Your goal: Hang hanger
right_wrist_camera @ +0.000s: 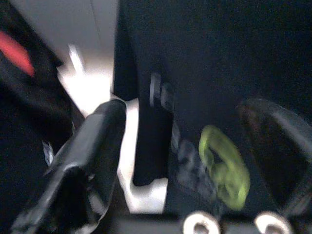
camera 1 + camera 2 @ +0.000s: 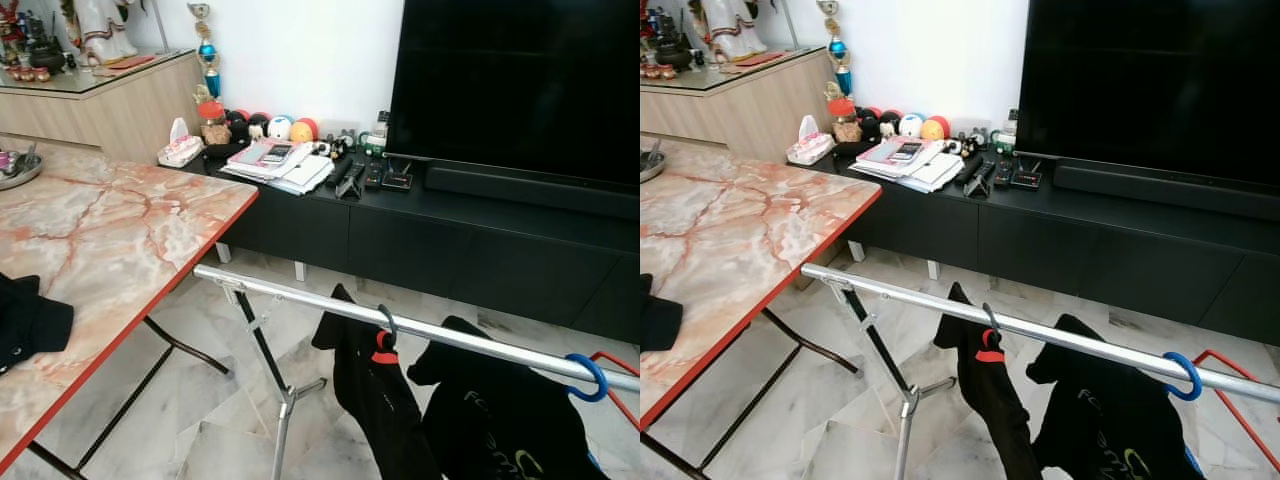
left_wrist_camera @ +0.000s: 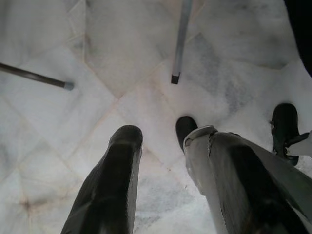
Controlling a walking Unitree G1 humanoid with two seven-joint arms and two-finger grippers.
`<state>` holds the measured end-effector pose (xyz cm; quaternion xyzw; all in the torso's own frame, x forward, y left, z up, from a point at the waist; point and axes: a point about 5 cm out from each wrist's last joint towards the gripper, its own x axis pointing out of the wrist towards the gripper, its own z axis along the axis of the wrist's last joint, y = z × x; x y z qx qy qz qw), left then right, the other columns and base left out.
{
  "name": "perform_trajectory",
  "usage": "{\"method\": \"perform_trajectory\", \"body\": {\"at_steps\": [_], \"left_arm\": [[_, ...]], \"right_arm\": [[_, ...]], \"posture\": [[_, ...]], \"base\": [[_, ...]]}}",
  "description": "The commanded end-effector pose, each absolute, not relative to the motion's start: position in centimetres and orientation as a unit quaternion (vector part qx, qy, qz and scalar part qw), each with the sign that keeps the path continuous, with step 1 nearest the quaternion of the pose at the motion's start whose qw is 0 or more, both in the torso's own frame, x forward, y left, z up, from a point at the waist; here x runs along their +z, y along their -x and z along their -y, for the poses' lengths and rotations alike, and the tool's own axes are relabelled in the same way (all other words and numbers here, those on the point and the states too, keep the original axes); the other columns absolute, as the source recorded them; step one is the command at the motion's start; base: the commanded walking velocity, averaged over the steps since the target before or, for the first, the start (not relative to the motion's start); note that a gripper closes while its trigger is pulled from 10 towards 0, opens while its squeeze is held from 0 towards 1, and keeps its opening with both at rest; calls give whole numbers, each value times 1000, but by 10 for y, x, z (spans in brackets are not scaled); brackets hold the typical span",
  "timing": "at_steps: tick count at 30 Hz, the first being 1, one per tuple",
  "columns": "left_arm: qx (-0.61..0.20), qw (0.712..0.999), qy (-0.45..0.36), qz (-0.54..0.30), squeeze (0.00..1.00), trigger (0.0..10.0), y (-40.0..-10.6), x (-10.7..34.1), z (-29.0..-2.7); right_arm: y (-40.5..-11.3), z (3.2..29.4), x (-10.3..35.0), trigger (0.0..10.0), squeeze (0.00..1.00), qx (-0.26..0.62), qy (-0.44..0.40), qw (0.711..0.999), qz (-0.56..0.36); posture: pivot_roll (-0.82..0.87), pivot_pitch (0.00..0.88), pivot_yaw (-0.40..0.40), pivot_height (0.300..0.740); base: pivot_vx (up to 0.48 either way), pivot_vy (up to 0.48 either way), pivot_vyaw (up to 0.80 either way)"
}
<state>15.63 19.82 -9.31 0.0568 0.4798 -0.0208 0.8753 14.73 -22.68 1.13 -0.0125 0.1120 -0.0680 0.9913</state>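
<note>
Two hangers hang on the rail; right pincer, open, faces the hung black shirt.

L hand, R hand: fingers apart

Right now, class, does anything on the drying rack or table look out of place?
One black garment lies crumpled on the marble table instead of hanging on the rack rail beside the two hung shirts. Nothing looks spilled or damaged.
</note>
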Motion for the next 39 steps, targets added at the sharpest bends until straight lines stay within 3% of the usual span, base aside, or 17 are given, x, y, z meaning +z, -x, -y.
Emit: {"method": "perform_trajectory", "body": {"at_steps": [1, 7, 9, 13, 16, 34, 39], "left_arm": [[-29, 869, -67, -489, 0, 10000, -152, -95, -199], [-31, 867, -69, -492, 0, 10000, -151, -95, -200], [-33, 866, -71, -494, 0, 10000, -150, -96, -201], [-33, 865, -71, -495, 0, 10000, -149, -96, -201], [-33, 864, -69, -497, 0, 10000, -148, -96, -201], [-31, 863, -64, -500, 0, 10000, -146, -97, -201], [-38, 866, -62, -495, 0, 10000, -151, -96, -196]], "right_arm": [[-150, 223, 16, 10000, 0, -65, 7, 992, -110], [-135, 213, 46, 10000, 0, -88, 9, 993, -78], [-134, 217, 68, 10000, 0, -118, 52, 990, -58], [-140, 247, 94, 10000, 0, -242, 89, 966, -6], [-140, 270, 93, 10000, 0, -303, 103, 947, -25], [-129, 273, 72, 10000, 0, -310, 96, 936, -133], [-144, 269, 68, 10000, 0, -255, 59, 956, -135]], "posture": [[-100, 0, 15, 740], [-104, 0, 14, 740], [-106, 0, 15, 740], [-111, 0, 12, 740], [-107, 0, 5, 740], [-103, 0, -3, 740], [-105, 0, -4, 740]], "base": [[0, 0, 0], [0, 0, 0], [0, 0, 0], [0, 0, 0], [0, 0, 0], [0, 0, 0], [0, 0, 0]]}}
